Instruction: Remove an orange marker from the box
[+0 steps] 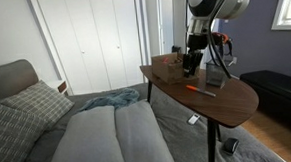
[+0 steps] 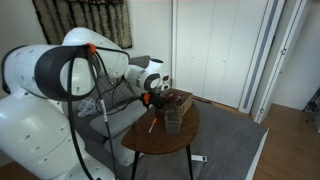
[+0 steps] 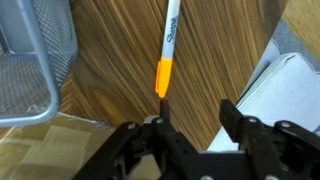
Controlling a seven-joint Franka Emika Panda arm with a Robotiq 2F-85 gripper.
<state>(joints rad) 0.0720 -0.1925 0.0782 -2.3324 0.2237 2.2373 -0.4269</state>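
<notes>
End effector [image 3: 192, 122], jaws apart, above orange marker [image 3: 165, 55], cap end nearest.

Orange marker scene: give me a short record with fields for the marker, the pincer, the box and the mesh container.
marker: orange marker lies flat on the wooden table, outside the box
pincer: pincer open, holding nothing, close to the marker's orange end
box: sits on the same table, in an exterior view
mesh container: grey mesh container beside the marker
</notes>
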